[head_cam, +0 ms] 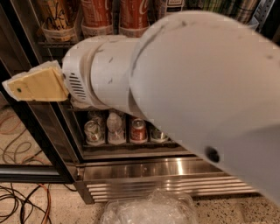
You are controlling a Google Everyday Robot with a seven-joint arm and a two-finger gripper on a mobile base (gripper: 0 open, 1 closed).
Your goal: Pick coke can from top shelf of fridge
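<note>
Two coke cans [97, 15] stood on the top shelf [52, 44] of the fridge [144, 170]. The end effector [28, 86] hung lower left, grip state unclear. It likely needed raising and centring on a can before closing.

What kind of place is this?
Maybe a shop or office pantry: a drinks fridge holds coke cans, and cables lie on the floor. The tool is at left, before the fridge.

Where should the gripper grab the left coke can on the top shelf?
Grip the coke can around its upright side wall, straight from the front; a gold can and another red can crowd its sides. The gripper sits lower left, below the top shelf.
</note>
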